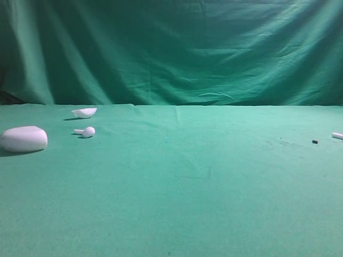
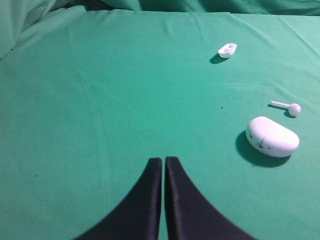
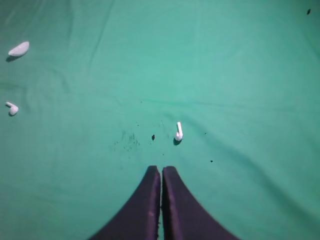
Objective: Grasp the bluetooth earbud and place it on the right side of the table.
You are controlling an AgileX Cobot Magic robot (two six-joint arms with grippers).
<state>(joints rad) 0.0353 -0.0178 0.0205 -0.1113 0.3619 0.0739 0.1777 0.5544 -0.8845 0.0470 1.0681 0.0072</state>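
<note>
The bluetooth earbud (image 1: pixel 337 135), tiny and white with a short stem, lies on the green table (image 1: pixel 187 203) at the far right edge of the exterior view. In the right wrist view it (image 3: pixel 178 132) lies just ahead of my right gripper (image 3: pixel 161 170), slightly to its right. That gripper is shut and empty. My left gripper (image 2: pixel 163 160) is shut and empty over bare cloth, with the white oval case (image 2: pixel 272 136) to its right. Neither gripper shows in the exterior view.
The twin earbud with a ball head (image 1: pixel 86 131) and the oval case (image 1: pixel 23 139) lie at the left. A small white shell-shaped piece (image 1: pixel 84 112) lies behind them. A dark speck (image 1: pixel 315 142) sits near the earbud. Green backdrop (image 1: pixel 171 48) hangs behind.
</note>
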